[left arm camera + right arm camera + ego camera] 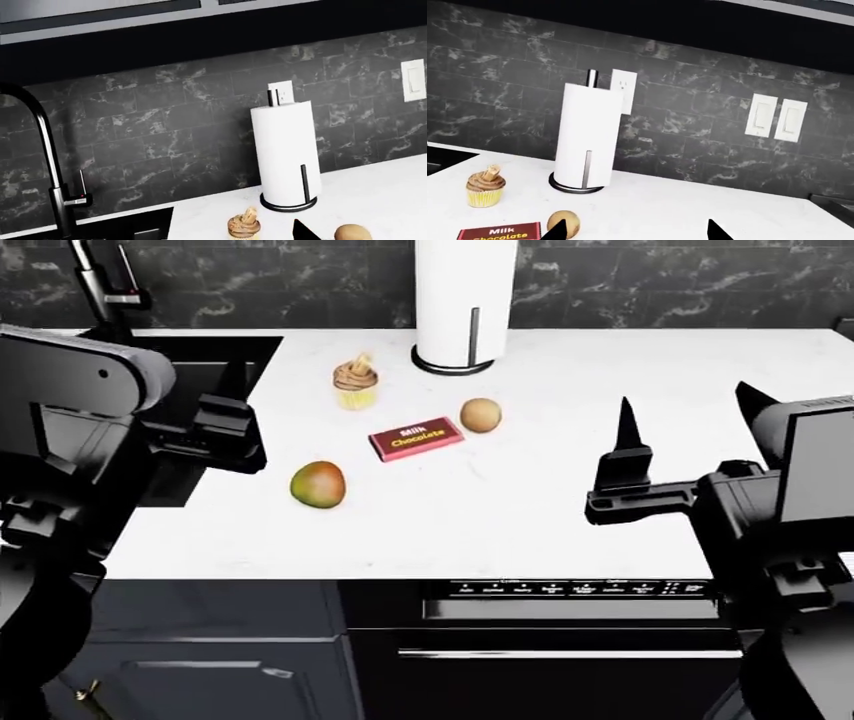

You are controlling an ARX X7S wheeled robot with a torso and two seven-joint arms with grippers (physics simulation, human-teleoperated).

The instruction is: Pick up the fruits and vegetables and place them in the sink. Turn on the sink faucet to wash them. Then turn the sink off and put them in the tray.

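Observation:
The mango lies on the white counter near its front, left of centre. The tan fruit rests further back, beside the chocolate bar. The black sink is sunk into the counter at the left, with the faucet behind it. My left gripper hovers over the sink's right edge, open and empty; only one fingertip shows. My right gripper hangs open and empty above the counter's right side. The tray is out of view.
A frosted cupcake stands right of the sink. A red chocolate bar lies between the two fruits. A paper-towel roll stands at the back against the dark tiled wall.

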